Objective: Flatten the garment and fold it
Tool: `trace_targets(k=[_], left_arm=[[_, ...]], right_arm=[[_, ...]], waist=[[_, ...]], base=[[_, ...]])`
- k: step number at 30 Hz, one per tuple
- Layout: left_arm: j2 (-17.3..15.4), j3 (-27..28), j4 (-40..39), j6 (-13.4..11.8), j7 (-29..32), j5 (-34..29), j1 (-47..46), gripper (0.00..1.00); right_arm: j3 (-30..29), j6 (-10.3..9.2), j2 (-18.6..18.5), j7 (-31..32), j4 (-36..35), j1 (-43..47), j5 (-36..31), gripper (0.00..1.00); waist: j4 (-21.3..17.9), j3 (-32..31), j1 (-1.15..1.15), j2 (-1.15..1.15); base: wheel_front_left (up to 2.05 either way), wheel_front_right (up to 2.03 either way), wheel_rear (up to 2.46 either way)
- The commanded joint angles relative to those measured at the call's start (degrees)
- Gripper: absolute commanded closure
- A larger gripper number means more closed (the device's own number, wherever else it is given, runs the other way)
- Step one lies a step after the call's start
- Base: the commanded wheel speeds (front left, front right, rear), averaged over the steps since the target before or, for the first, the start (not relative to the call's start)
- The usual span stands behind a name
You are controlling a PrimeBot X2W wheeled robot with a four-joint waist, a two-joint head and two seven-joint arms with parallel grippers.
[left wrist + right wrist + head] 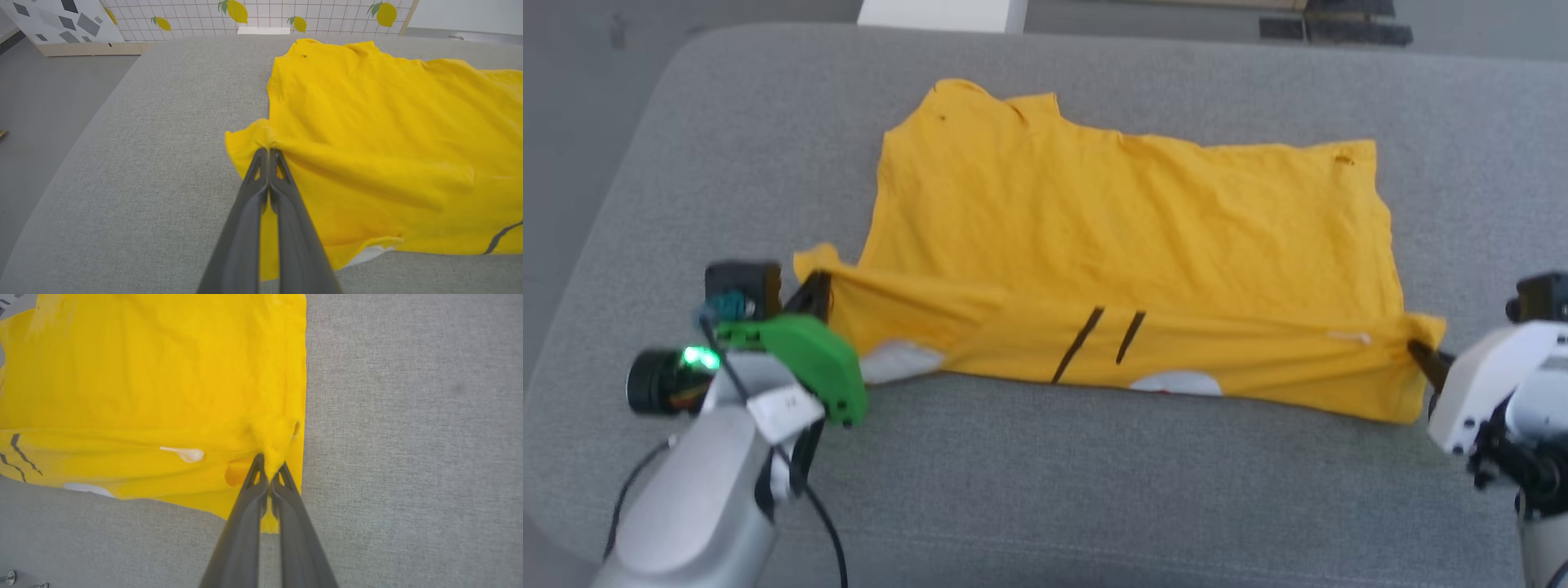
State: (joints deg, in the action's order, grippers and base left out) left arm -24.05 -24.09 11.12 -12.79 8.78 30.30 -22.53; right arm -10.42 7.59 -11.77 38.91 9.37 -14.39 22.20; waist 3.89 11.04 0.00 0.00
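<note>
Head view, garment (1127,237) between left fingers (817,296), right fingers (1427,362)

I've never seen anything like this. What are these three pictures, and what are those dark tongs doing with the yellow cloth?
It is a two-armed robot folding laundry. The wide picture comes from a camera on its head; the other two come from a camera on each wrist, looking forward. A yellow T-shirt lies on a grey padded surface. The left pincer is shut on one near corner and the right pincer on the other. The near edge is folded over.
</note>
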Motion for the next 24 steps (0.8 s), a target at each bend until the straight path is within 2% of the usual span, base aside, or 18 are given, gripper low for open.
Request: trace_targets(k=[1, 9, 15, 20, 21, 22, 23, 24], left_arm=[[-0.1, -0.4, 1.2, 0.9, 0.5, -0.5, -3.1, 1.0], [1.4, -1.4, 9.5, 2.7, 1.3, -2.0, -14.8, 1.0], [3.2, -2.1, 15.8, 3.1, 0.9, -1.9, -17.4, 1.0], [4.5, -2.3, 20.2, 3.3, 0.1, -1.2, -17.6, 1.0], [4.7, -2.3, 20.7, 3.3, -0.2, -1.1, -17.7, 1.0], [5.0, -2.1, 21.3, 3.2, -0.3, -0.7, -17.6, 0.87], [5.1, -1.9, 21.7, 3.3, -0.5, -0.4, -17.6, 0.58], [5.2, -1.6, 22.1, 3.3, -1.1, -0.1, -17.7, 0.0]], right_arm=[[0.0, -0.1, -0.4, 1.1, 0.4, -2.4, -1.0, 1.0], [2.3, -0.1, -1.3, 8.9, 4.3, -12.6, -4.9, 1.0], [5.7, -0.1, -2.3, 12.9, 7.8, -16.5, -5.9, 1.0], [7.1, -0.1, -3.1, 13.4, 9.3, -17.1, -5.0, 1.0], [7.0, -0.1, -3.1, 13.0, 9.4, -17.1, -4.7, 0.81], [7.0, -0.1, -3.2, 12.4, 9.4, -16.9, -4.2, 0.22], [6.8, -0.1, -3.2, 12.0, 9.4, -16.7, -3.9, 0.0], [6.3, -0.1, -3.2, 11.2, 9.3, -16.5, -3.3, 0.0]], waist=[[-0.9, 4.0, 0.0, 0.0], [-2.8, 11.5, 0.0, 0.0], [-3.2, 14.3, 0.0, 0.0], [-2.8, 14.4, 0.0, 0.0], [-2.7, 14.2, 0.0, 0.0], [-2.5, 13.7, 0.0, 0.0], [-2.4, 13.3, 0.0, 0.0], [-2.1, 12.6, 0.0, 0.0]], base=[[0.0, 0.0, 0.0], [0.0, 0.0, 0.0], [0.0, 0.0, 0.0], [0.0, 0.0, 0.0], [0.0, 0.0, 0.0], [0.0, 0.0, 0.0], [0.0, 0.0, 0.0], [0.0, 0.0, 0.0]])
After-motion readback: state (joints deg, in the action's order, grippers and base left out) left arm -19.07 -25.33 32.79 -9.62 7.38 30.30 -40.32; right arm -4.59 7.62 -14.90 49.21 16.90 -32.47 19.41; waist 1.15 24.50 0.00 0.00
